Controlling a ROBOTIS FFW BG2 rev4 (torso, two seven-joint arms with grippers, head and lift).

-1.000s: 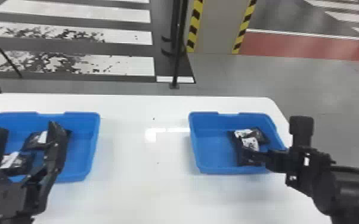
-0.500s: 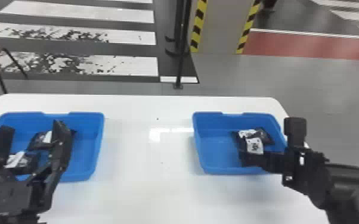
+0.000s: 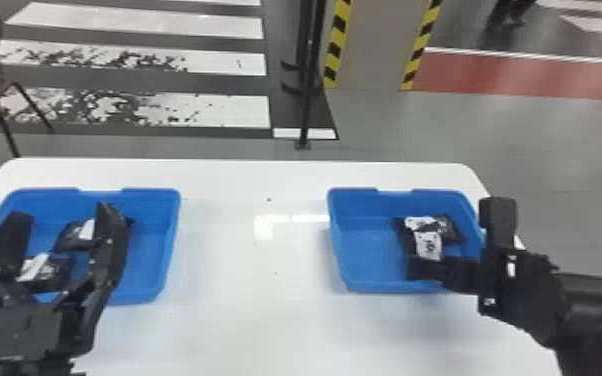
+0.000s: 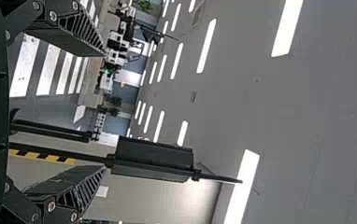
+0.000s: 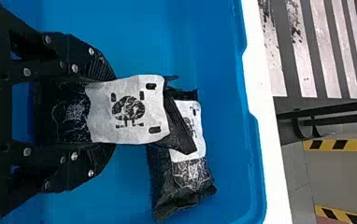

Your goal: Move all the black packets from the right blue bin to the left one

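My right gripper [image 5: 113, 111] has edged left in the right blue plastic bin [image 3: 365, 286], fingers clamped around a white-labelled black packet [image 5: 127, 109] (another [image 5: 193, 175] lies just beyond), so lifting seems next; my left gripper [image 3: 64, 212] gapes over the left bin [image 3: 167, 250].

Before us a white round-cornered counter [image 3: 250, 325], on its left a blue rectangular plastic bin [image 3: 150, 250], two flat black-and-white plastic packets [image 3: 77, 237] in it, on its right a matching bin [image 3: 370, 250], two more packets [image 3: 429, 245] inside, partly overlapping
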